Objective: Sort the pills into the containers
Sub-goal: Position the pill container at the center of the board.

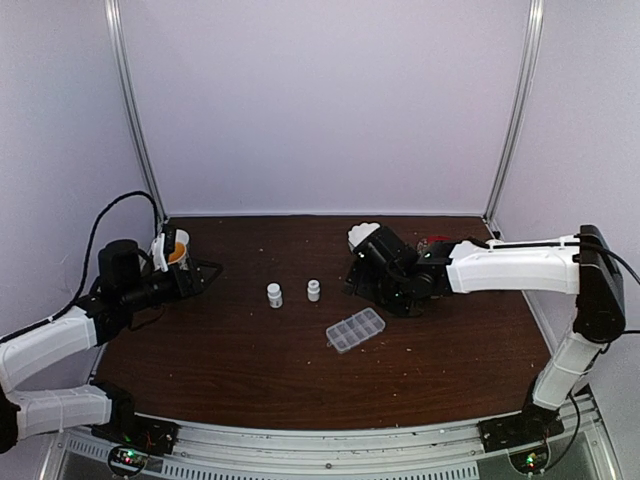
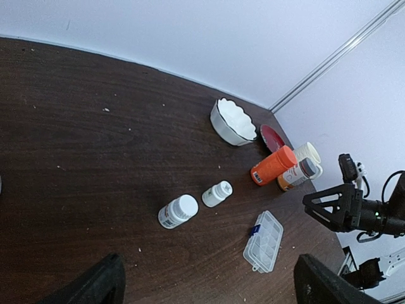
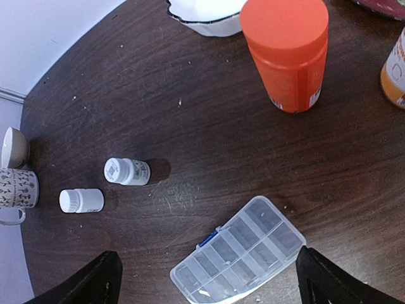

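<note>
The clear organiser box (image 1: 355, 329) with a blue latch lies flat at mid-table, its lid down; it also shows in the left wrist view (image 2: 264, 241) and the right wrist view (image 3: 239, 259). A tiny pale pill fragment (image 3: 202, 293) lies in one end cell; no pill clusters show clearly. My left gripper (image 1: 210, 270) is open and empty at the far left, well away from the box (image 2: 207, 259). My right gripper (image 1: 358, 272) is open and empty, hovering just behind and above the box (image 3: 207, 253).
Two small white bottles (image 1: 274, 294) (image 1: 313, 290) stand left of the box. An orange bottle (image 3: 288, 54), a second bottle (image 2: 297, 173), a white fluted bowl (image 1: 363, 233) and a red lid (image 2: 273, 137) sit at the back right. A mug (image 1: 175, 248) stands at the back left.
</note>
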{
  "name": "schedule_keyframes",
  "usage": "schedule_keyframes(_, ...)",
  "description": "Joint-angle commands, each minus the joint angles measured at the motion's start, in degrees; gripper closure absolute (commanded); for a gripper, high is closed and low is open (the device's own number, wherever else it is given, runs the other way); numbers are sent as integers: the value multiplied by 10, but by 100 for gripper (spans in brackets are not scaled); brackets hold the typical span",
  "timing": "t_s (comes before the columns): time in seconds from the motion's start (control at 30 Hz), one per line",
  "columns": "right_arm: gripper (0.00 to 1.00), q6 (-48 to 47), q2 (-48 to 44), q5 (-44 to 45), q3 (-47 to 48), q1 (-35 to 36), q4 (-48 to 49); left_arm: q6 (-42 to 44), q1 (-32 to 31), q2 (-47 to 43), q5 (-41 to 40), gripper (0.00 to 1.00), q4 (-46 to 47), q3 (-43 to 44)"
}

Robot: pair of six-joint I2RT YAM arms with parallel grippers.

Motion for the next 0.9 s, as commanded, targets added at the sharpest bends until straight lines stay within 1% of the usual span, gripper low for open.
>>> schedule_keyframes(0.0, 0, 87, 53, 44, 83, 14, -144, 34, -3, -41, 1, 4, -27, -5)
schedule_keyframes(0.17, 0, 126, 111, 67, 191, 17, -279, 14, -3, -79, 4, 4, -16, -34)
schedule_keyframes(0.27, 0, 155, 124, 82, 203, 20, -307, 9, -3, -96, 2, 4, -14, -45)
schedule_keyframes(0.43, 0, 192, 131, 81, 199, 21, -319, 8, -3, -99, 4, 4, -7, -52)
schedule_keyframes(0.57, 0, 212, 131, 82, 189, 21, -308, 5, -3, -87, 7, 4, -6, -50)
schedule_keyframes(0.7, 0, 208, 139, 77, 183, 20, -280, 1, -3, -77, 11, 4, 4, -51)
schedule_keyframes(0.87, 0, 199, 167, 67, 200, 16, -279, -1, -3, -73, 8, 5, 5, -52)
